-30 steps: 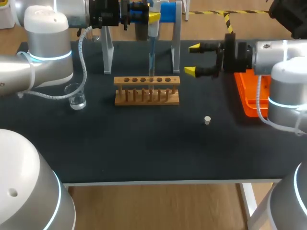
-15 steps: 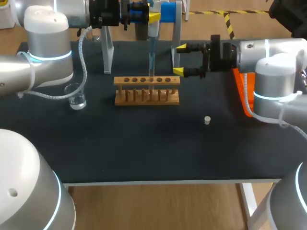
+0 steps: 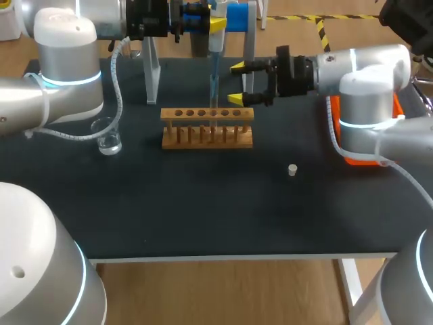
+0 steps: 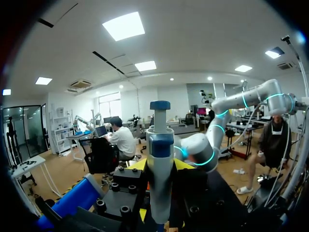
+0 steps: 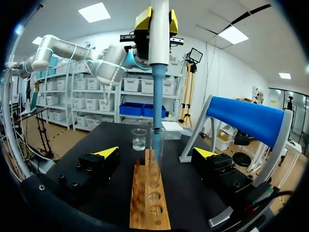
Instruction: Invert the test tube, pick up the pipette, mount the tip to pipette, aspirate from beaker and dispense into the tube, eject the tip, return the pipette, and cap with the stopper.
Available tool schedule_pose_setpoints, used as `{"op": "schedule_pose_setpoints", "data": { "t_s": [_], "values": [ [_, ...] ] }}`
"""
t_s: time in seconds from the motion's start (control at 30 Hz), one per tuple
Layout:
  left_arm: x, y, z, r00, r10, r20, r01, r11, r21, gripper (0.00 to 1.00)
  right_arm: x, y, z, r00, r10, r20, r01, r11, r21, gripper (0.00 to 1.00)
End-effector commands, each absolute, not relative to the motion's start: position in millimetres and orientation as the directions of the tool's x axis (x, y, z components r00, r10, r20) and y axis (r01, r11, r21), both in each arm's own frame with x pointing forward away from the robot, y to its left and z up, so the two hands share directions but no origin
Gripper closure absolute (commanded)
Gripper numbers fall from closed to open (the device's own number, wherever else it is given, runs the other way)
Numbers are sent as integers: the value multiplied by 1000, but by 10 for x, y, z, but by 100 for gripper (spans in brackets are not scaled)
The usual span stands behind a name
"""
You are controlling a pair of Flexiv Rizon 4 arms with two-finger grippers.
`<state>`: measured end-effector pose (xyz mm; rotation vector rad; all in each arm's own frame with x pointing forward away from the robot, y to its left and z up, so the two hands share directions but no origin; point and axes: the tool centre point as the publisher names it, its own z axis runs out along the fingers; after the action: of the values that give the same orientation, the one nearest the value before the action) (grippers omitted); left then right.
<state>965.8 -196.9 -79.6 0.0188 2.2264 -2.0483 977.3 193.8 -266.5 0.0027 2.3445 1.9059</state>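
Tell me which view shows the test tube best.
The right wrist view: the test tube stands upright in the wooden rack, with the tip of the pipette in its mouth. The head view shows only a faint glassy streak above the rack. The left wrist view does not show it.

Showing yellow ends on right gripper (image 3: pixel 236 82), white pipette (image 5: pixel 158 34) w/ blue tip (image 5: pixel 157 99), tan wood rack (image 3: pixel 207 128), orange tray (image 3: pixel 348 152), white stopper (image 3: pixel 292 170), black table (image 3: pixel 203 210).

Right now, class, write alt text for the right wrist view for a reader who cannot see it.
The left gripper holds a pipette upright, its blue tip inside a test tube standing in a wooden rack. The right gripper is open, facing the tube; a beaker stands beyond.
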Motion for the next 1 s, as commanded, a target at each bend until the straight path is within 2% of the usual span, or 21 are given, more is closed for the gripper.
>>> {"op": "schedule_pose_setpoints", "data": {
  "t_s": [0.03, 0.7, 1.0],
  "values": [
    [9664, -1963, -789, -993, -66, -93, 87, 88, -992, 100, 9882, 2075, -2732, -995, 57, -83, -69, 209, 976, 0],
    [9664, -1963, -789, -993, -66, -93, 87, 88, -992, 100, 10063, 2477, -2796, -992, -107, -61, -86, 248, 965, 0],
    [9664, -1963, -789, -993, -66, -93, 87, 88, -992, 100, 10063, 2529, -2864, -993, -102, -62, -87, 271, 959, 0]
  ]
}}
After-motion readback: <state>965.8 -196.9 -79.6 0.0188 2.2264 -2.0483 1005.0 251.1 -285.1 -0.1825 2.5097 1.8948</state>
